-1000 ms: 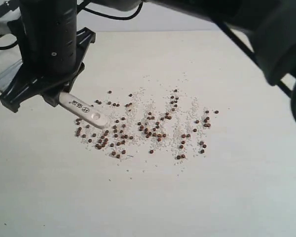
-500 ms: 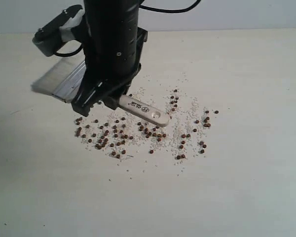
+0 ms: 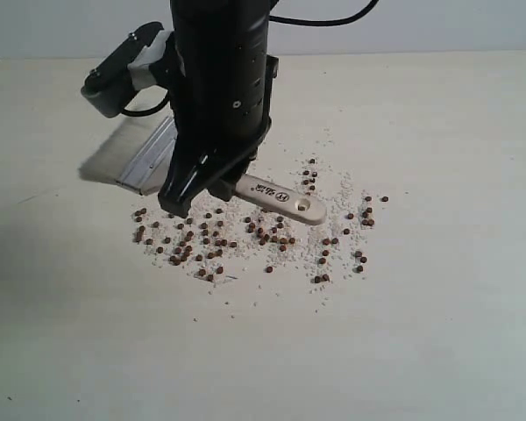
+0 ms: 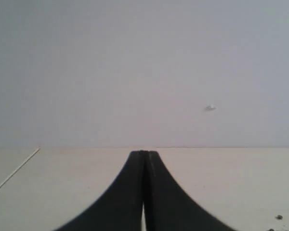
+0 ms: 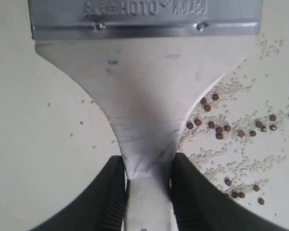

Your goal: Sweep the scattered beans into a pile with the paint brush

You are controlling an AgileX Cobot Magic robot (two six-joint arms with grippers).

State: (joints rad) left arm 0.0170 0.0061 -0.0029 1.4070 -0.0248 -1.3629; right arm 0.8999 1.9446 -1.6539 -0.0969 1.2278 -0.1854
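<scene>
Right gripper [image 5: 147,166] jaws clamp the paint brush [image 5: 144,96] by its handle, poising it beside the beans [image 3: 219,241] for an inward sweep; left gripper [image 4: 144,161] jaws sit clenched, empty.

Your white-handled paint brush [image 3: 279,199] hangs above the beans [image 3: 212,239], bristles past their edge. Those reddish-brown beans lie scattered, unpiled.

A pale cream table [image 3: 447,342] carries dozens of dark reddish-brown beans [image 3: 221,243], loosely scattered across its middle among fine white crumbs [image 3: 340,189].
</scene>
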